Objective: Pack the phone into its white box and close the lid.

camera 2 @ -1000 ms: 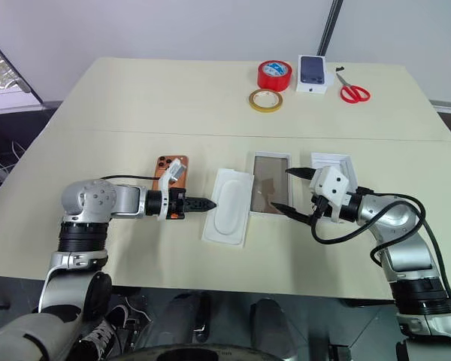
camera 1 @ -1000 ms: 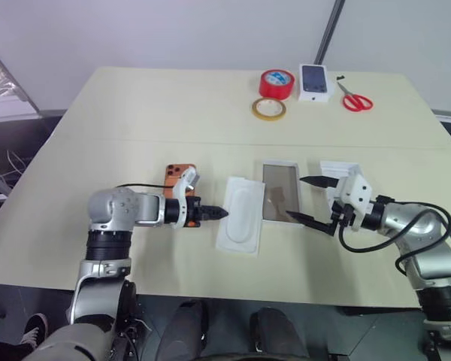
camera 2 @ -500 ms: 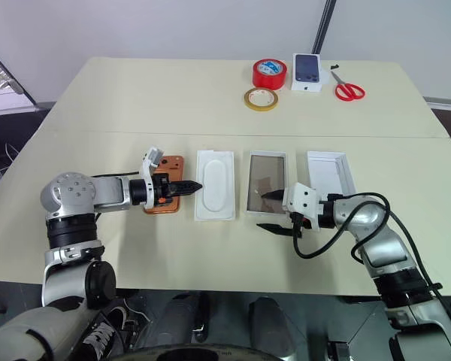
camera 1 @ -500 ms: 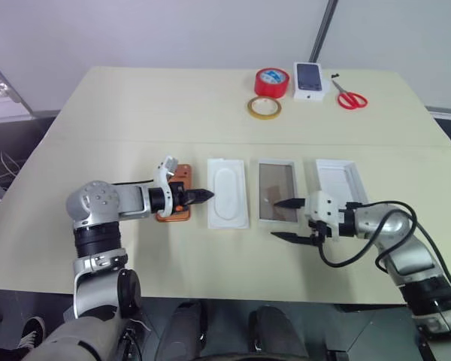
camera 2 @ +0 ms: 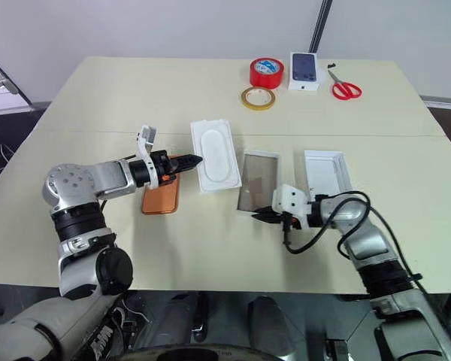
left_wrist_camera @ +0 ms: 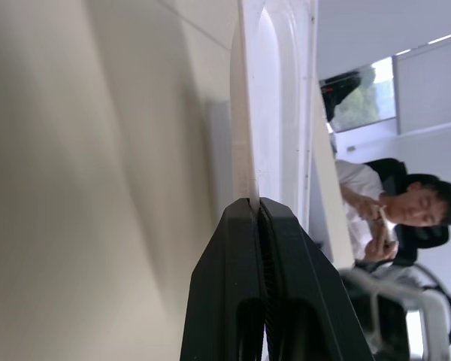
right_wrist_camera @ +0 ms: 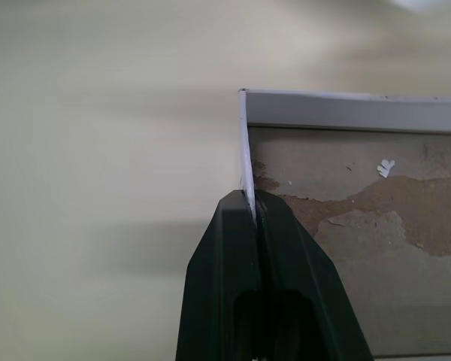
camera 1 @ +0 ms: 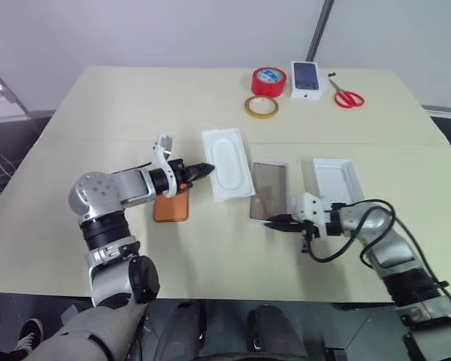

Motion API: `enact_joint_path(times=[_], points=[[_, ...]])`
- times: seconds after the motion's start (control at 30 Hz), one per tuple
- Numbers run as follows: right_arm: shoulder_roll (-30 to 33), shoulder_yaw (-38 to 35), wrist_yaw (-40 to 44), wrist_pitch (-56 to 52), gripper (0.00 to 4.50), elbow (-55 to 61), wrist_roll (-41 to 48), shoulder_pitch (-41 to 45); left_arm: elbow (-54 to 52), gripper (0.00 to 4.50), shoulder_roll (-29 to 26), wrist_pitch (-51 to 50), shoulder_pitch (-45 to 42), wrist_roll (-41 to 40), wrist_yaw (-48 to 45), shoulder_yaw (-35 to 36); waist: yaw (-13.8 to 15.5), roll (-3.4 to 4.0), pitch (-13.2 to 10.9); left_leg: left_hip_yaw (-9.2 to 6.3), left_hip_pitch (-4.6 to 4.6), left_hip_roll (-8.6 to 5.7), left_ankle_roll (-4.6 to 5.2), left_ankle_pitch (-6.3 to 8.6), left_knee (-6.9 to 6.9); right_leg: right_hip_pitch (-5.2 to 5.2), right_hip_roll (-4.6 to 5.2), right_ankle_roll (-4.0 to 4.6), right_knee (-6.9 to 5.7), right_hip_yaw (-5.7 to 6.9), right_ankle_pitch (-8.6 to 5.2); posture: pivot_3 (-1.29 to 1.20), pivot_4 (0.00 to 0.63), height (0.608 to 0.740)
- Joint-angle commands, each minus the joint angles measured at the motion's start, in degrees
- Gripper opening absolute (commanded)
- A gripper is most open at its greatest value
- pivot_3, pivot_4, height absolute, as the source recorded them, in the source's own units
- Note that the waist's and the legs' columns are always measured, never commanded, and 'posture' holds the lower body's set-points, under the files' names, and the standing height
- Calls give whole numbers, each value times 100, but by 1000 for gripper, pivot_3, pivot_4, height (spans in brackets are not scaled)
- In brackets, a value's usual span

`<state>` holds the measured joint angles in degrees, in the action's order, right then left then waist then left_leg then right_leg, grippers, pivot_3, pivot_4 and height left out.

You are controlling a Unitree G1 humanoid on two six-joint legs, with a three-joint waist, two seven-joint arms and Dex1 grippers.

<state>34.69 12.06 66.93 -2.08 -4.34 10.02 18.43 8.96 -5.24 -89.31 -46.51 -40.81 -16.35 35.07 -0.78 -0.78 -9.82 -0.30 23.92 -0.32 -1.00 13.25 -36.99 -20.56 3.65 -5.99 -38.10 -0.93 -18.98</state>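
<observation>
The orange phone (camera 1: pixel 171 207) lies flat on the table, just below my left arm. My left gripper (camera 1: pixel 203 170) is shut on the edge of a white insert (camera 1: pixel 229 163) with an oval recess and holds it tilted above the table; the left wrist view shows the insert's thin edge (left_wrist_camera: pixel 244 135) pinched between the fingers. The white box (camera 1: pixel 269 190), brownish floor up, lies skewed right of the insert. My right gripper (camera 1: pixel 278 223) is shut on its near wall, seen close in the right wrist view (right_wrist_camera: pixel 249 197). The lid (camera 1: pixel 332 179) lies white inside up, right of the box.
At the table's far side are a red tape roll (camera 1: pixel 268 81), a yellow tape ring (camera 1: pixel 261 107), a small white box with a dark phone picture (camera 1: pixel 306 79) and red scissors (camera 1: pixel 346 96). A seated person (left_wrist_camera: pixel 406 210) shows beyond the table.
My right gripper has closed on the white box's near wall and the box has turned askew. My left gripper has raised the insert up and away.
</observation>
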Motion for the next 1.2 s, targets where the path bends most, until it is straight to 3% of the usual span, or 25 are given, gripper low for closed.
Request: enact_joint_path(times=[0.03,0.13,0.37,0.63,0.77,0.87,1.0,1.17,1.2], points=[[-115,50,-134,-73,36,429,36,20,-139,0,16,-32,-107,-169,-2,-3,7,0,0,0,1,-1,0,0,0,-1,1,0,0,0,0,0,150,740],[-358,173,-240,-268,36,811,151,46,-310,0,70,-1,86,-147,-34,-339,8,0,0,1,1,-2,-2,-1,-1,-1,2,0,0,0,0,0,150,740],[-179,-115,-431,-589,3434,1570,314,-196,-477,0,-73,-59,278,-300,-276,-662,25,-2,-1,-1,6,-5,-5,-1,0,-5,5,0,1,0,0,0,150,740],[1101,-937,-122,-900,3434,2090,595,-1156,-542,0,-343,147,484,-267,-578,-1201,34,-4,-2,-3,14,-6,21,14,3,-9,9,0,4,0,1,0,150,740],[1211,-1185,-197,-880,3434,1864,655,-1203,-457,0,-429,343,573,-190,-738,-1625,10,-5,-3,-3,13,-2,22,14,5,-10,6,1,4,-3,0,0,150,740],[1158,-1228,-291,-838,3499,1757,619,-1089,-375,883,-504,466,540,-112,-838,-1971,22,-5,-3,-3,13,-2,22,14,4,-10,5,2,4,-2,0,0,150,740],[1122,-1276,-309,-858,3499,1780,750,-967,-230,2799,-552,561,406,-107,-858,-2038,24,-5,-3,-3,14,-3,23,13,3,-10,7,2,4,-2,0,0,150,740],[856,-1374,-577,-947,3499,1577,958,-541,-353,2799,-793,809,374,-108,-979,-2162,15,-4,-3,-3,15,-3,23,13,2,-10,7,2,4,-2,0,0,150,740],[783,-1399,-608,-1130,3238,1536,1100,-424,-409,2848,-878,928,388,-70,-1005,-2207,13,-4,-4,-3,14,-3,22,13,3,-11,6,2,4,-2,0,0,150,740]])
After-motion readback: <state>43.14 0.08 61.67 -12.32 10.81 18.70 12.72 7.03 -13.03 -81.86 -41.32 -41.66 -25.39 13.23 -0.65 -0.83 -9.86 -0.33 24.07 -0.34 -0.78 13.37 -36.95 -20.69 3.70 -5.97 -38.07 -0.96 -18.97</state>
